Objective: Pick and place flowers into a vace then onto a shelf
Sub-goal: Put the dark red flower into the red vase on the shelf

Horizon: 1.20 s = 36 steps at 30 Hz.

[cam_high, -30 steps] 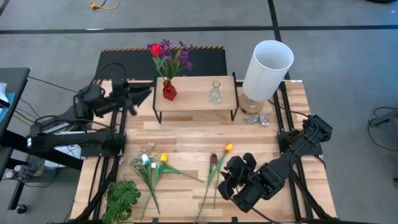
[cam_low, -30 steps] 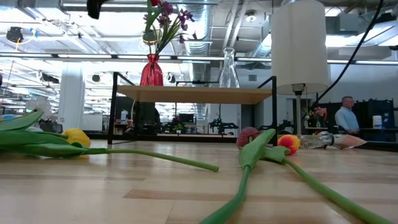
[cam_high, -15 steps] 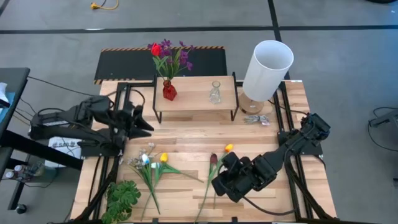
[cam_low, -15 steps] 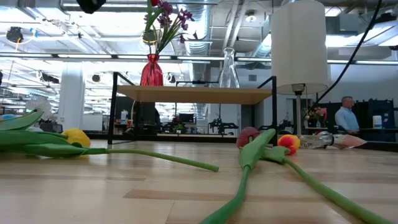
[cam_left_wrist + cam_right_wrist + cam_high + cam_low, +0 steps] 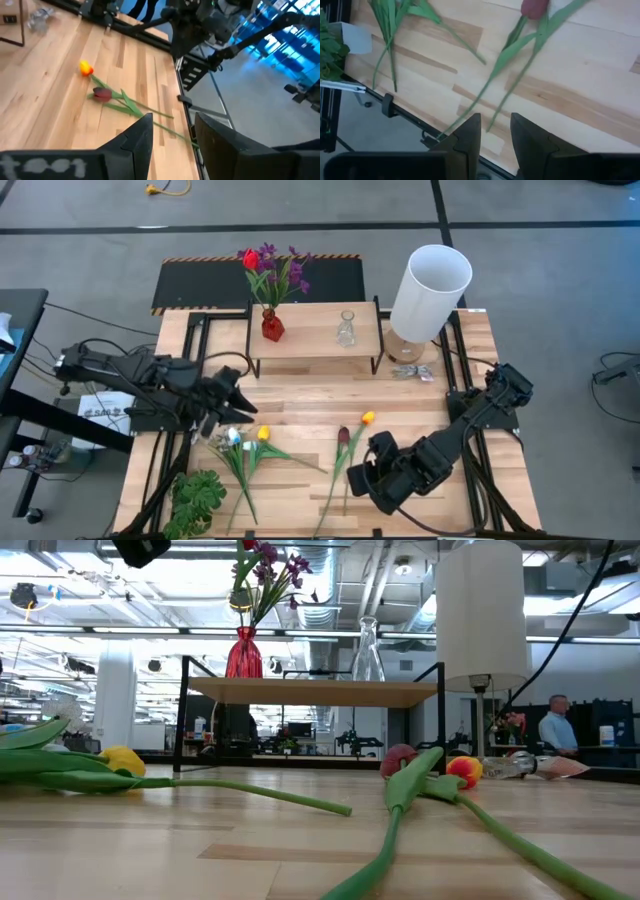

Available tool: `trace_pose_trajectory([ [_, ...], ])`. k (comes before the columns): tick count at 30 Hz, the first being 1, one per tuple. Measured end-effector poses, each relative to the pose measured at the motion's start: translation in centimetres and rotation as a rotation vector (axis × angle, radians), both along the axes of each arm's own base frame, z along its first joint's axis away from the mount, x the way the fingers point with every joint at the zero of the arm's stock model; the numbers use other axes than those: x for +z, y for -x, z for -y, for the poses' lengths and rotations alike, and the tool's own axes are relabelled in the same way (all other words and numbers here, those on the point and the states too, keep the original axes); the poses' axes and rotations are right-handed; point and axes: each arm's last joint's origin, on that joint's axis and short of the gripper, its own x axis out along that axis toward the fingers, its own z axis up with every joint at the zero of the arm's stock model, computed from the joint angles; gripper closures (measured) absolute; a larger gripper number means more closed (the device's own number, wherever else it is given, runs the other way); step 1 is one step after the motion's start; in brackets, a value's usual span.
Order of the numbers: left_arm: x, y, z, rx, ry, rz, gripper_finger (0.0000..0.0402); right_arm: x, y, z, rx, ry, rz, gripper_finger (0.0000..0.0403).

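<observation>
Several flowers lie loose on the table: a yellow tulip (image 5: pixel 263 433) and white blossoms (image 5: pixel 232 431) at the near left, a maroon tulip (image 5: pixel 343 436) and an orange tulip (image 5: pixel 368 418) near the middle. On the shelf (image 5: pixel 315 338) a red vase (image 5: pixel 271 327) holds a red tulip and purple flowers, and beside it stands a clear glass vase (image 5: pixel 346 330). My left gripper (image 5: pixel 240 406) hovers open just beyond the yellow tulip's bunch, holding nothing (image 5: pixel 172 132). My right gripper (image 5: pixel 360 477) hangs open above the maroon tulip's stem (image 5: pixel 490 95), pointing steeply down.
A tall white cylinder lamp (image 5: pixel 430 285) stands at the far right beside the shelf. Some clear wrapping (image 5: pixel 410 371) lies at its foot. A stemless green leafy plant (image 5: pixel 195 500) sits at the near left corner. A person (image 5: pixel 555 730) stands far off in the room.
My left gripper has swung from beside the shelf's left end toward the table's near edge and down, ending by the yellow tulip's bunch. My right gripper has rolled about its wrist while staying over the maroon tulip's stem. The flowers have not moved.
</observation>
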Motion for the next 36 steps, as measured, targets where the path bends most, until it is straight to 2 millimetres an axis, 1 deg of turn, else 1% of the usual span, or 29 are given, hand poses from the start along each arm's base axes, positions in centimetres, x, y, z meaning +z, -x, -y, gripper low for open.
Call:
trace_pose_trajectory([
  [2, -0.2, -0.2, 0.4, -0.005, -0.009, -0.011, 0.0267, -0.3, -0.3, 0.0, -0.006, 0.011, -0.001, 0.0305],
  [4, -0.3, -0.3, 0.7, 0.001, -0.015, -0.019, 0.0267, -1.1, -0.9, -0.1, -0.007, 0.028, -0.014, 0.0305],
  [10, -0.6, -0.3, 1.2, 0.054, 0.007, -0.059, 0.0267, -5.2, -2.5, -0.8, 0.068, 0.095, -0.151, 0.0305],
  [12, -1.0, -0.1, 1.3, 0.077, 0.004, -0.101, 0.0267, -6.1, -2.7, -1.0, 0.066, 0.104, -0.177, 0.0305],
  [14, -1.2, 0.0, 1.5, 0.093, 0.009, -0.121, 0.0267, -6.6, -3.0, -1.2, 0.057, 0.097, -0.174, 0.0305],
  [18, -1.6, 0.3, 1.6, 0.1, 0.013, -0.166, 0.0267, -7.4, -3.4, -1.0, -0.008, 0.092, -0.19, 0.0305],
  [20, -1.7, 0.3, 1.6, 0.111, 0.012, -0.181, 0.0267, -7.5, -3.3, -0.9, -0.052, 0.092, -0.208, 0.0305],
  [24, -2.0, 0.4, 1.7, 0.127, 0.003, -0.206, 0.0267, -8.0, -3.4, -0.7, -0.165, 0.072, -0.215, 0.0305],
  [28, -2.3, 0.4, 1.7, 0.128, -0.008, -0.237, 0.0267, -9.1, -4.5, -0.2, -0.259, 0.045, -0.209, 0.0305],
  [30, -2.3, 0.4, 1.8, 0.13, -0.013, -0.244, 0.0267, -9.9, -5.4, -0.1, -0.287, 0.018, -0.191, 0.0305],
  [34, -2.5, 0.5, 1.7, 0.135, -0.032, -0.261, 0.0267, -12.1, -7.1, 0.3, -0.316, -0.003, -0.184, 0.0305],
  [36, -2.5, 0.5, 1.7, 0.128, -0.045, -0.257, 0.0267, -13.2, -7.8, 0.7, -0.328, -0.017, -0.207, 0.0305],
])
